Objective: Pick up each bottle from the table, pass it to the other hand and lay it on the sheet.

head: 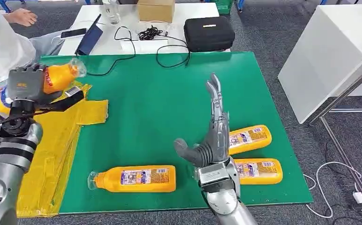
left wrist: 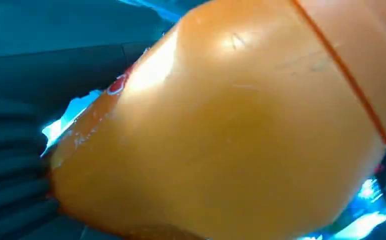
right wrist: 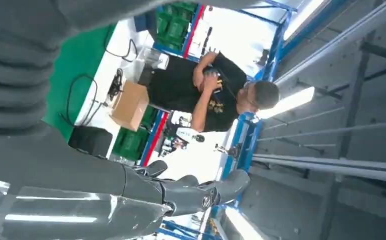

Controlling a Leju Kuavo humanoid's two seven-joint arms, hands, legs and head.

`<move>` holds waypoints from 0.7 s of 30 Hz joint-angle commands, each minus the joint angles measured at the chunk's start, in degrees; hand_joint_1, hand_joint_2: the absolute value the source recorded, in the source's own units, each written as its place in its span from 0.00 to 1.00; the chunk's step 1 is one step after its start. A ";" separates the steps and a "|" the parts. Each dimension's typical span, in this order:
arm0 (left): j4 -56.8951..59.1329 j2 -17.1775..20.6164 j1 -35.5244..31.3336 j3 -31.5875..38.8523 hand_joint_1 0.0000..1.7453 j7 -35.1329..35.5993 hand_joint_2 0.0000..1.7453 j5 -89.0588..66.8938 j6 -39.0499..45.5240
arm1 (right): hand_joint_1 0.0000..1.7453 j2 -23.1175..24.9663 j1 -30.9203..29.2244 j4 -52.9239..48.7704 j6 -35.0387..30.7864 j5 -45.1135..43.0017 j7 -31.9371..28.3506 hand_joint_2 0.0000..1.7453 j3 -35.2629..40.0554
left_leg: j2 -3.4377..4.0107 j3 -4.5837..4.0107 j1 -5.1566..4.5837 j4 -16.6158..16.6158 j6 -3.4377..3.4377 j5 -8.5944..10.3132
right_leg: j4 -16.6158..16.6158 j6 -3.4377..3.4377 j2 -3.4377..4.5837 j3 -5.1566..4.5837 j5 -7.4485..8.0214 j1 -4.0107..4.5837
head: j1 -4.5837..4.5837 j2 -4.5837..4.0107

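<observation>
Table cover (head: 169,103) was plain green. Sheet (head: 52,154) at the frame's left was yellow. Four bottles, e.g. (head: 137,178), were orange with pale printed labels. Left hand (head: 26,84) and right hand (head: 212,140) were grey. Case (head: 208,33) at top centre was black; box (head: 155,9) beside it brown.

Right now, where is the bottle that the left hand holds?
In the head view, the bottle is in the left hand, above the yellow sheet at the table's left side.
</observation>
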 commanded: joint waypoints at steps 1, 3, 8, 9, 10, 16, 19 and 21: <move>18.22 7.34 -1.76 -6.61 1.00 1.24 1.00 -0.58 -1.20 | 0.00 -4.28 0.22 -3.32 0.32 -0.33 -0.60 1.00 -0.51 | 0.09 0.48 0.05 -0.12 -0.09 -0.14 | -0.15 -0.05 0.03 0.50 -0.09 0.06 | 0.00 0.00; 19.86 7.24 -2.16 -6.95 1.00 1.48 1.00 -0.58 -3.62 | 0.00 -4.33 0.03 -3.11 0.26 -0.25 -0.68 1.00 -0.36 | 0.17 0.16 0.07 -0.01 -0.08 -0.10 | -0.06 -0.04 0.07 0.13 -0.02 0.08 | -0.02 0.00; 27.51 6.05 -0.67 -4.15 1.00 2.32 1.00 0.86 -12.90 | 0.00 -4.29 -1.79 -1.04 1.04 0.60 0.57 1.00 0.31 | 0.07 0.27 0.02 -0.07 -0.09 -0.11 | -0.08 -0.05 0.04 0.26 -0.05 0.03 | -0.02 0.00; 27.81 5.77 -0.25 -3.52 1.00 1.92 1.00 1.35 -12.89 | 0.00 -4.20 -1.99 -0.74 1.04 0.66 0.65 1.00 0.34 | 0.17 0.38 0.05 -0.09 -0.11 -0.14 | -0.13 -0.06 0.12 0.36 -0.04 0.06 | 0.00 0.00; 28.26 5.32 -0.01 -2.59 1.00 1.00 1.00 2.36 -13.53 | 0.00 -4.19 -2.15 -0.46 1.07 0.76 0.76 1.00 0.38 | 0.11 0.19 -0.02 -0.08 -0.07 -0.07 | -0.07 -0.03 0.09 0.17 -0.02 -0.01 | 0.00 0.00; 28.03 2.45 2.47 1.70 0.00 -3.68 1.00 6.50 -16.19 | 0.00 -4.33 -3.28 1.71 1.56 2.57 2.44 1.00 0.99 | -0.04 0.26 0.03 -0.10 -0.08 -0.08 | -0.13 -0.04 -0.07 0.30 -0.05 0.03 | 0.00 0.00; 27.90 1.49 2.95 2.89 0.00 -5.30 1.00 7.87 -16.74 | 0.00 -4.46 -3.89 2.59 1.90 3.58 3.31 1.00 1.34 | -0.04 0.34 0.00 -0.13 -0.08 -0.08 | -0.15 -0.03 -0.08 0.38 -0.05 0.01 | -0.02 0.00; 27.40 0.07 3.63 3.81 0.19 -6.20 1.00 8.74 -16.09 | 0.00 -4.28 -4.81 4.18 2.29 4.45 4.32 1.00 1.56 | -0.05 0.36 0.02 -0.13 -0.09 -0.07 | -0.16 -0.05 -0.09 0.41 -0.04 0.03 | -0.04 0.00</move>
